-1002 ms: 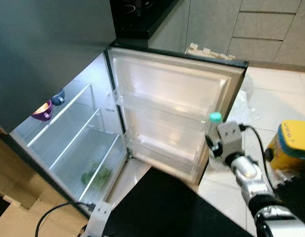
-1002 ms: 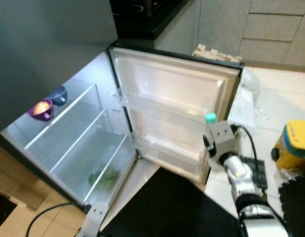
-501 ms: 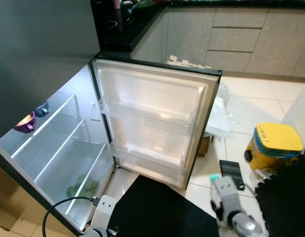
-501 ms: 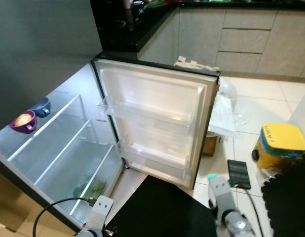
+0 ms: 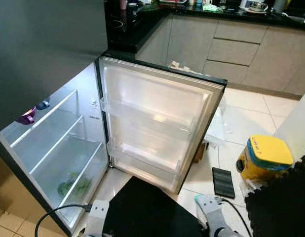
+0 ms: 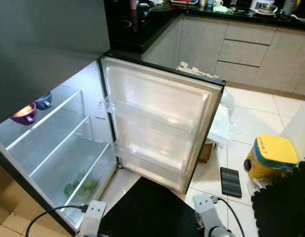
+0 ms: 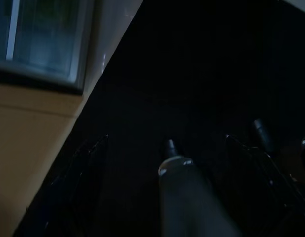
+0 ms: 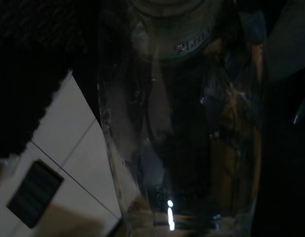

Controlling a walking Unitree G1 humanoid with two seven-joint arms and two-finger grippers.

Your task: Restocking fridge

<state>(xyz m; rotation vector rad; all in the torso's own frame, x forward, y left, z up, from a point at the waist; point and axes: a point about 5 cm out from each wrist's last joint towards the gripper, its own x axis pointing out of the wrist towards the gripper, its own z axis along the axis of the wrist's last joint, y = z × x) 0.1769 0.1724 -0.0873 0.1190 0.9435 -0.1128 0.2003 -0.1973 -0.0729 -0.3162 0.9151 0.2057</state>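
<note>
Down low by the open fridge door (image 5: 157,123), the right gripper (image 8: 192,217) held a clear bottle (image 8: 182,123) tight, ready for a door shelf (image 5: 147,116); I could not tell the left gripper's (image 7: 182,197) grip.

Dark grey fridge cabinet (image 5: 44,44) with a white interior and clear glass shelves (image 5: 54,126). White inner face of the open fridge door (image 5: 157,121), black-edged. Purple cup (image 5: 27,116) and blue cup (image 5: 43,104) on the top shelf; green leafy produce (image 5: 71,185) in the bottom drawer. Yellow tub with a blue band (image 5: 263,158) on white floor tiles (image 5: 251,108). Flat black rectangular device (image 5: 223,182). Grey-beige kitchen cabinets (image 5: 231,49) under a black counter (image 5: 137,24). Clear bottle (image 8: 182,123) with a teal cap (image 5: 198,198).
</note>
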